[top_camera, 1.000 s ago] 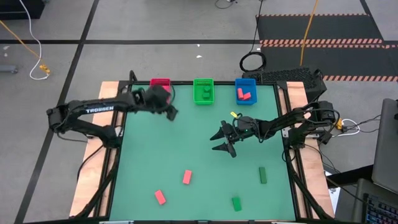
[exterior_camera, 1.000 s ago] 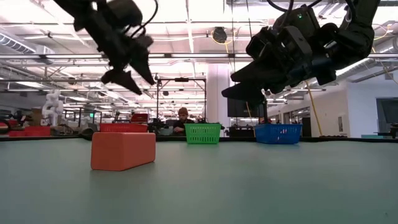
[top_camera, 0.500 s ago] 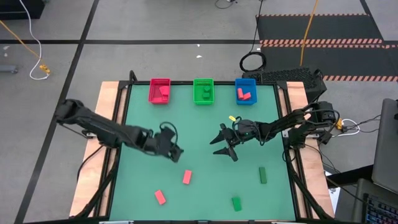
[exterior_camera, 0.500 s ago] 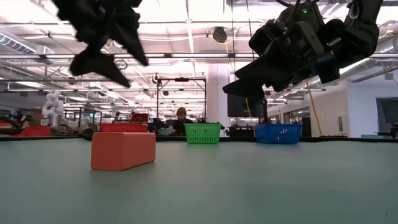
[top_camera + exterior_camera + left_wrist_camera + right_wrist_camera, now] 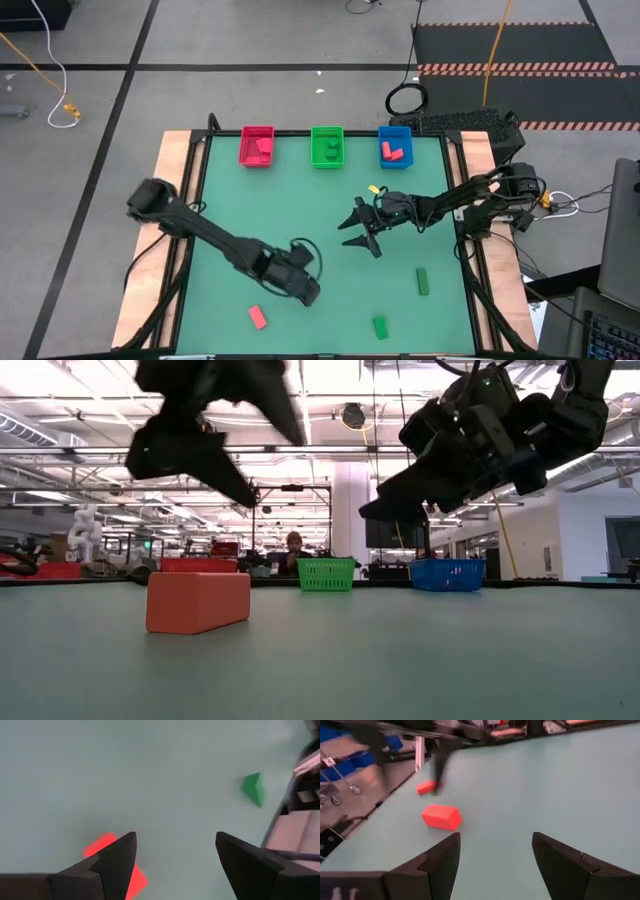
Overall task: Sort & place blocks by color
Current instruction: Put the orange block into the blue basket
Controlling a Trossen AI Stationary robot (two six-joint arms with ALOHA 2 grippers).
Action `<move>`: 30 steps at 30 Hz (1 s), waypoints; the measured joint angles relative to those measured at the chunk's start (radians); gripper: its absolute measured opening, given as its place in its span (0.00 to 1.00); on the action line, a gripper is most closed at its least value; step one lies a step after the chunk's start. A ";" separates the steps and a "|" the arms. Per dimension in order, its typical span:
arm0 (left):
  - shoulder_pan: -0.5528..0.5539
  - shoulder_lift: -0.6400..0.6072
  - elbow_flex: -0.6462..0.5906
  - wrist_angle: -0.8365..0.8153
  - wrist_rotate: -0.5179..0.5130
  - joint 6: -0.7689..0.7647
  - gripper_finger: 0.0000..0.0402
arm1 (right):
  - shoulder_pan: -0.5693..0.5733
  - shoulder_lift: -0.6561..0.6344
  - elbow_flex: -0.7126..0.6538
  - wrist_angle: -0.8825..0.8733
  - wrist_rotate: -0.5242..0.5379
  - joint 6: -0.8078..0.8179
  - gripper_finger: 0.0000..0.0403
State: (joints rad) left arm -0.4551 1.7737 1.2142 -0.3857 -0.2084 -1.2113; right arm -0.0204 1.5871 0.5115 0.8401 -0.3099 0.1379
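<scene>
Left gripper point(image 5: 298, 286) hung open and empty over a red block point(image 5: 112, 865), which the high view hid entirely. A second red block point(image 5: 258, 317) lay near the front edge, long axis diagonal. Right gripper point(image 5: 360, 228) hovered mid-table, open, empty. The green bar point(image 5: 422, 281) lay front-to-back; a green block point(image 5: 380, 327) sat nearer the front.
</scene>
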 joint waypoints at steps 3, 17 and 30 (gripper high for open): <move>-0.005 0.074 0.129 -0.230 0.016 -0.035 0.68 | -0.003 0.000 0.002 -0.014 -0.001 -0.001 0.60; -0.005 0.263 0.256 -0.399 0.177 -0.130 0.68 | -0.013 -0.041 0.001 -0.080 -0.002 0.004 0.60; -0.002 0.271 0.251 -0.472 0.162 -0.106 0.56 | -0.013 -0.042 0.001 -0.082 -0.002 0.005 0.60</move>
State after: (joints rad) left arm -0.4569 2.0449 1.4649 -0.8579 -0.0469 -1.3174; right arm -0.0338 1.5448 0.5121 0.7582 -0.3122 0.1432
